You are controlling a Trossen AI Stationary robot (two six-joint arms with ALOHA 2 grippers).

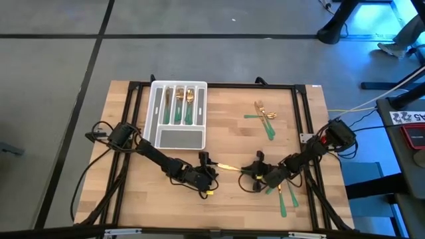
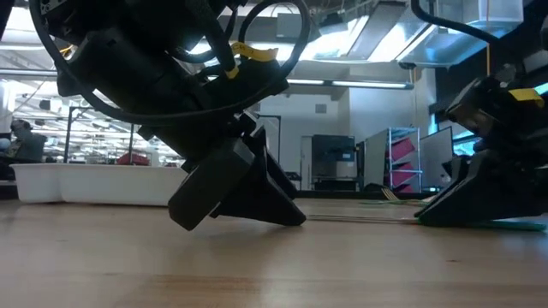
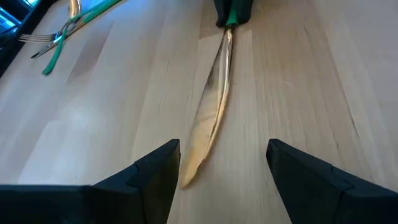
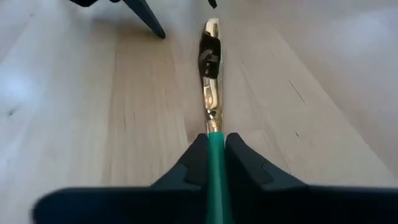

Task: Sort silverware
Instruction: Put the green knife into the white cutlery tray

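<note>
Two grippers are met near the middle of the bench top, a little toward the front edge. A knife (image 1: 229, 166) is held between them, low over the wood. Its long axis runs across the bench from 3 o'clock to 9 o'clock, the gold blade pointing to 9 o'clock, toward the left gripper (image 1: 214, 168), and the green handle pointing to 3 o'clock. The handle is clamped by the closed jaws of the right gripper (image 1: 247, 170); in the right wrist view the green shaft is seen pinched between the two fingers (image 4: 193, 163). The jaws of the left gripper are spread wide, one finger on each side of the blade tip, and no contact with the blade can be made out.

Open wood is left between the white tray (image 1: 159, 109), at 10 o'clock, and a small heap of forks and spoons (image 1: 264, 115), at 2 o'clock. In the tray's long slots, several pieces (image 1: 184, 103) are laid with their gold heads toward 12 o'clock. A few more green-handled pieces (image 1: 285, 197) are lain at 5 o'clock, just beside the right gripper and close to the front edge. The bench is bordered by a black frame (image 1: 307, 119).
</note>
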